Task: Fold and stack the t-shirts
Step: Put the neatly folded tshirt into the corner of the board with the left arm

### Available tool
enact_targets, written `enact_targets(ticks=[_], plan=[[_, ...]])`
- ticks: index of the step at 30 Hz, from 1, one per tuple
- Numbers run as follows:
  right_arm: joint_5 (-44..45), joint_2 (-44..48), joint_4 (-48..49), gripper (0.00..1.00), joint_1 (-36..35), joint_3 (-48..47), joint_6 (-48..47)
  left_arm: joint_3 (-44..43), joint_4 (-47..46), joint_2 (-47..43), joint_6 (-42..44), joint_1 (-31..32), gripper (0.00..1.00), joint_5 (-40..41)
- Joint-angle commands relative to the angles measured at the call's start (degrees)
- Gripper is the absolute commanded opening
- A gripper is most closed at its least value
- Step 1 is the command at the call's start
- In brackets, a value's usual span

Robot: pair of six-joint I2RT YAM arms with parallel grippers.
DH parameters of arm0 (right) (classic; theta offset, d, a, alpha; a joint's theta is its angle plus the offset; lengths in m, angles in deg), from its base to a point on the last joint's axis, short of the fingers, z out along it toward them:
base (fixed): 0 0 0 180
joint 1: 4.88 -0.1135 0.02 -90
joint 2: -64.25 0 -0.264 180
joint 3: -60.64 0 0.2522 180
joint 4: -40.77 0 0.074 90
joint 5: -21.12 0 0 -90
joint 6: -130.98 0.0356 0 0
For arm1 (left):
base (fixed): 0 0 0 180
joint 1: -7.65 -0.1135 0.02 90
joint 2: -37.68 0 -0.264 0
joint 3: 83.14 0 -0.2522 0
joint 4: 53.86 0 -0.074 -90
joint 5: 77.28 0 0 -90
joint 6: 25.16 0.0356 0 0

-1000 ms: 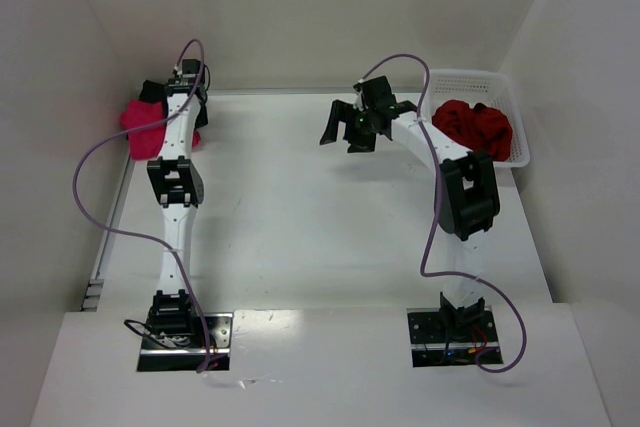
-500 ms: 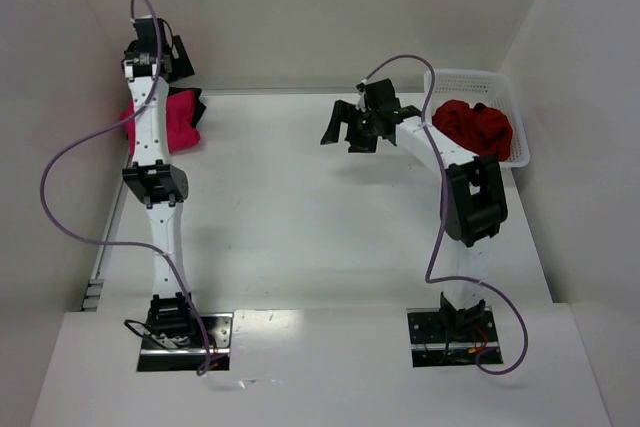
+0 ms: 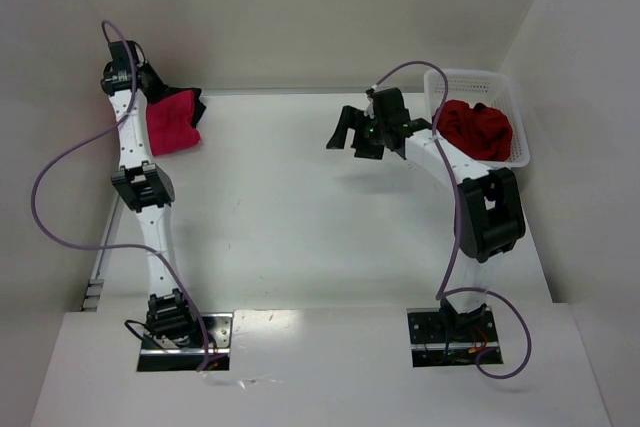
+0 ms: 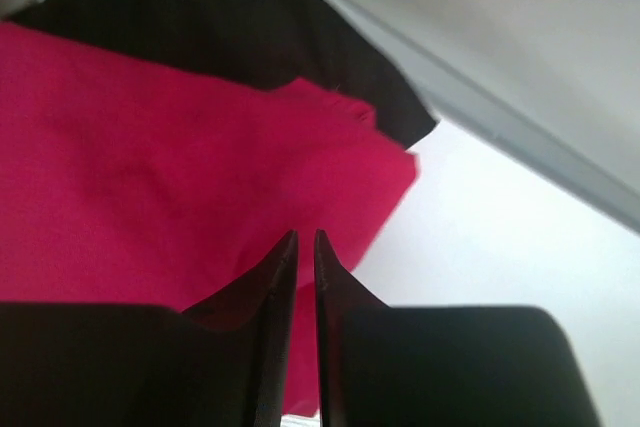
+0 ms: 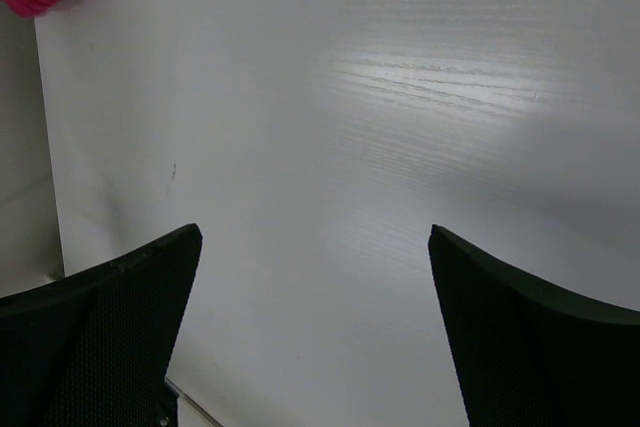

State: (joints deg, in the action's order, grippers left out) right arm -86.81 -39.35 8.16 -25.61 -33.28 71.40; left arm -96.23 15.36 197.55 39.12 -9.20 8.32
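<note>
Well under way: our pink t-shirt [image 3: 170,125] looks folded upper left, red t-shirts [image 3: 478,127] wait in the basket [image 3: 470,74]; left gripper [image 4: 300,237] narrow, right gripper [image 5: 315,237] wide.

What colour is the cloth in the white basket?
Dark red, plain. The cloth shows best in the top external view.

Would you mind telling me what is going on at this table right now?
Two robot arms are working on folding and stacking t-shirts. The left gripper, nearly closed with nothing visible between its fingers, hovers over the crimson-pink shirt at the far left corner of the table, with black cloth behind it. The right gripper hangs open above the table beside the white basket, where the dark red shirts lie bunched, not yet folded.
</note>
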Motion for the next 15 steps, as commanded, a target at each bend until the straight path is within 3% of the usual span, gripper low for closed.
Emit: enact_targets(ticks=[1,15], plan=[[1.8,3.0,4.2,1.00,0.1,0.8,0.3,-0.3,-0.3,0.9,1.7,0.2,0.18,-8.3],[1.8,1.9,3.6,1.00,0.1,0.3,-0.2,6.6,5.8,4.9,7.1,5.9,0.20,1.4]])
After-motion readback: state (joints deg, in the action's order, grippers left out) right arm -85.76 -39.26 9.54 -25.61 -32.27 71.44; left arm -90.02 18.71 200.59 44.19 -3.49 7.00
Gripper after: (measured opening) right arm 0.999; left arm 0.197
